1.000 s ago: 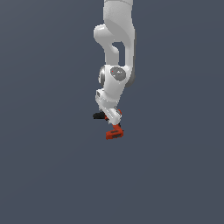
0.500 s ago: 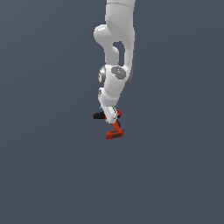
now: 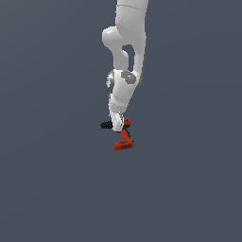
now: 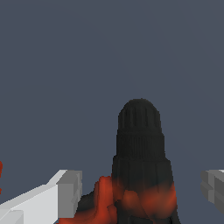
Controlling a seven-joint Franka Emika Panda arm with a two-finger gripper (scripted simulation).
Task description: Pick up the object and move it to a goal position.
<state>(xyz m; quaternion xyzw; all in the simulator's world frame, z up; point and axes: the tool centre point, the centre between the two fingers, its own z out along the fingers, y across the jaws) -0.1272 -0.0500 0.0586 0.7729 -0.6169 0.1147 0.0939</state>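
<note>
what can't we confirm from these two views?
- Contact of the fingers with the drill: exterior view, wrist blocks the gripper; wrist view, a gap shows on both sides.
- Drill base: cut off in wrist view.
- Goal position: no marker in either view.

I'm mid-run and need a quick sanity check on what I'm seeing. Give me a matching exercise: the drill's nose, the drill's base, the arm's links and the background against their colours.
Things:
1. drill nose
2. drill base
3. arm links
4. background

Colours:
A. white
B. red
C. black
D. plain dark grey-blue

Pairs: 1-C, 2-B, 3-A, 4-D

In the wrist view the nose sits between the gripper fingers, with a gap showing on both sides.
</note>
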